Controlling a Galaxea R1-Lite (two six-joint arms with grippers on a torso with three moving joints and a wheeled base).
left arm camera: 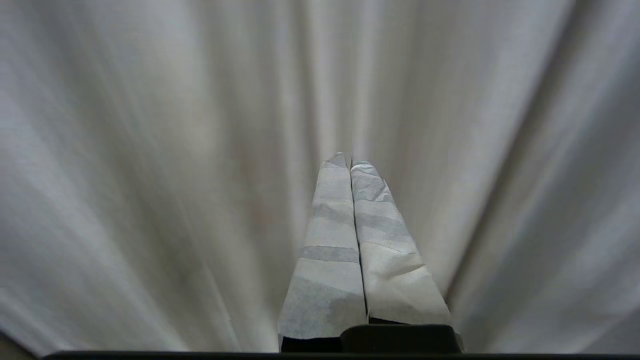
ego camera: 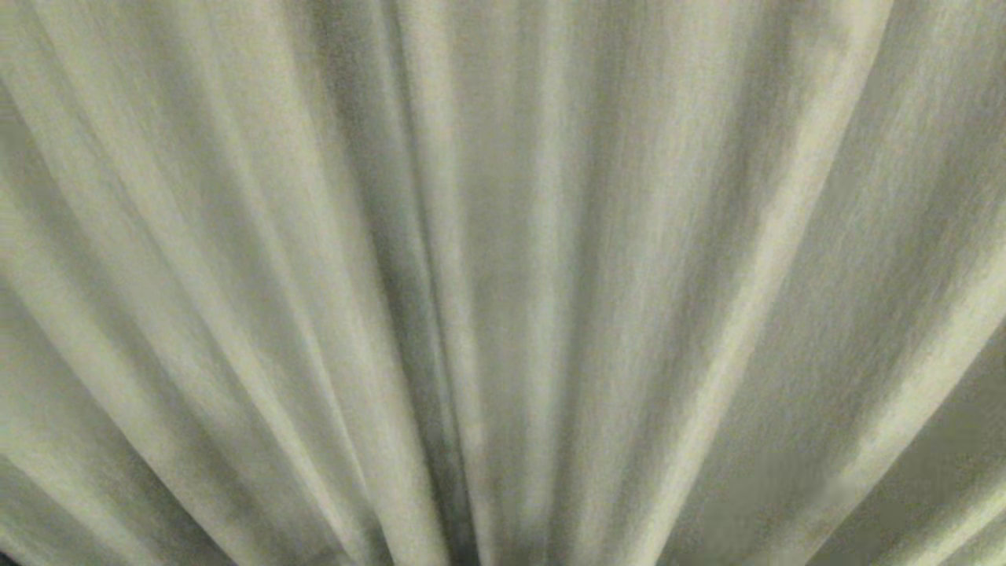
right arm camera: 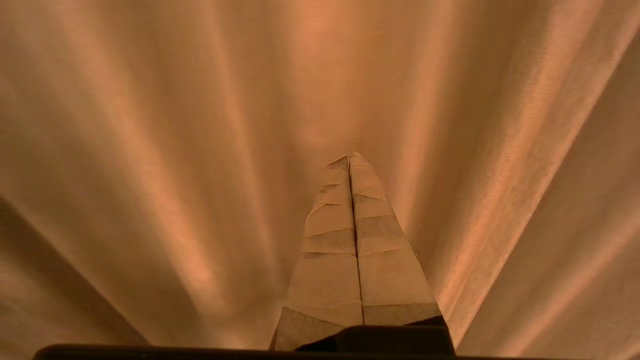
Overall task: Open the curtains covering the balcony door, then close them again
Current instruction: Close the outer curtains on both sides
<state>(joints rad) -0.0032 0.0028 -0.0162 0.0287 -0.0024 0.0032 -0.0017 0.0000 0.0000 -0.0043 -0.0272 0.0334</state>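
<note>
Pleated grey-green woven curtains point(ego camera: 503, 283) fill the whole head view edge to edge, folds running top to bottom and converging toward lower centre; no balcony door, seam or free edge visible. Left hand point(left arm camera: 351, 161), tape-wrapped fingers, sits lower centre of its wrist view, clenched, nothing held, curtain fabric straight ahead of the tips. Right hand point(right arm camera: 349, 159) likewise: lower centre, clenched, empty, fabric directly ahead. Neither looks nearer. Contact with cloth can't be told. Opening likely not started. No labels or writing readable.
</note>
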